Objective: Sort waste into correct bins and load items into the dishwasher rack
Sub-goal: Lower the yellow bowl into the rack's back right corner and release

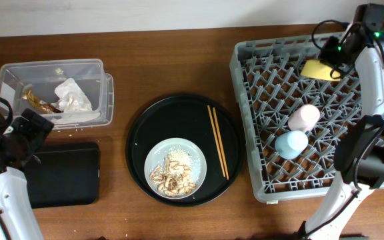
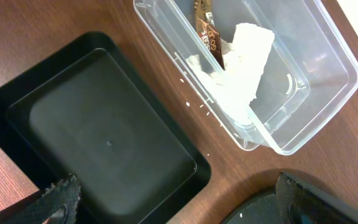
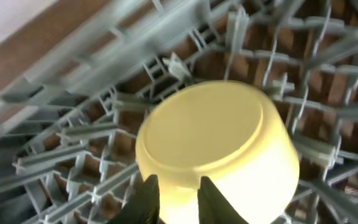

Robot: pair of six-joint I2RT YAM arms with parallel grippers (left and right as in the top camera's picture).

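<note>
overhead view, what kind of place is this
Probably a tabletop mock-up of a dish-clearing station: a grey dishwasher rack holding cups, a round black tray with a plate of scraps and chopsticks, a clear tub of waste.

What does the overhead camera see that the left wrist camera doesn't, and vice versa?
Only overhead: the dishwasher rack with the yellow bowl, pink cup and light-blue cup; the plate of food scraps; the chopsticks. Only left wrist: its own open jaws close up. Both: the clear tub with napkin and wrapper, the black rectangular tray, the round black tray's edge.
</note>
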